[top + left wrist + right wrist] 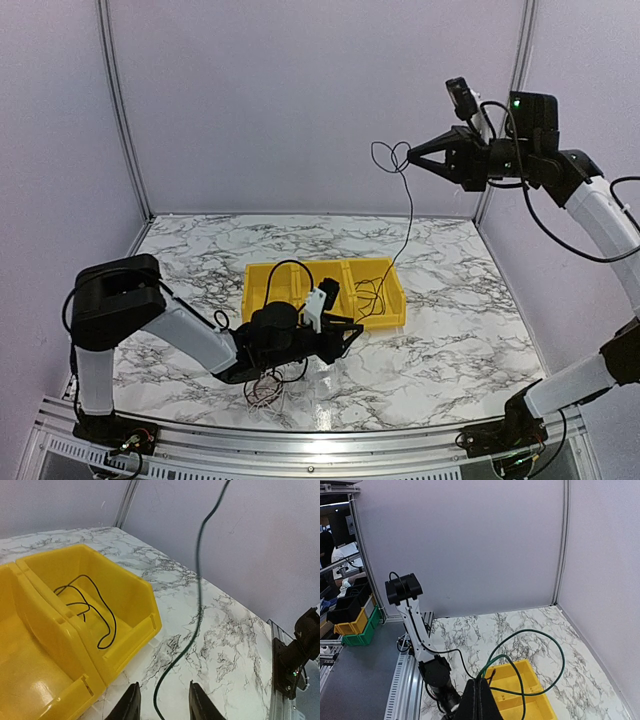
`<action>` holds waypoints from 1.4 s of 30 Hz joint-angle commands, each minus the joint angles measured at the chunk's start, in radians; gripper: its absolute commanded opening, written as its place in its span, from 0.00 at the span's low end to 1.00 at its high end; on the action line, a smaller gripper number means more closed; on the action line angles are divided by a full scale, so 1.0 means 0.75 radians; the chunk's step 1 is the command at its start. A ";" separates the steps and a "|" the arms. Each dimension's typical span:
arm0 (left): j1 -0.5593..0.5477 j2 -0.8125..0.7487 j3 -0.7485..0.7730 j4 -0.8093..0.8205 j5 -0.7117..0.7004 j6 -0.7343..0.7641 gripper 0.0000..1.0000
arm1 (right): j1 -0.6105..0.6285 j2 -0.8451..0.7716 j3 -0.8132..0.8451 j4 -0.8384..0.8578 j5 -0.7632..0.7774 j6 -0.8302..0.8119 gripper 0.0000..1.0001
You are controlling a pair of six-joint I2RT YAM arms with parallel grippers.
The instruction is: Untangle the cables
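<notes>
My right gripper (412, 158) is raised high at the back right, shut on a thin dark green cable (408, 215). The cable loops beside the fingers and hangs down towards the yellow bin (290, 268). In the right wrist view the shut gripper (481, 695) holds the looping green cable (540, 645) above the bin (540, 707). My left gripper (345, 335) is low at the bin's front. In the left wrist view it (162, 705) is open, and the green cable (197, 595) runs between the fingers unclamped. A black wire (100, 610) lies in the bin (150, 625). Reddish wires (265, 388) lie under the left arm.
The bin has three compartments and sits mid-table. A metal rail (300, 440) runs along the near table edge. The right arm's base (300, 650) stands at the table's edge. The left arm (415, 625) shows in the right wrist view. Walls close in the back and sides.
</notes>
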 commanded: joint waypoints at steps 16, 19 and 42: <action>0.016 -0.616 -0.042 -0.185 -0.174 -0.462 0.56 | 0.219 -0.134 -0.393 -0.154 0.385 -0.367 0.00; 0.038 -0.578 0.005 -0.185 -0.102 -0.594 0.56 | 0.226 -0.138 -0.412 -0.148 0.385 -0.371 0.00; 0.117 -0.373 0.061 0.235 0.131 -0.824 0.00 | 0.229 -0.181 -0.557 -0.158 0.495 -0.459 0.33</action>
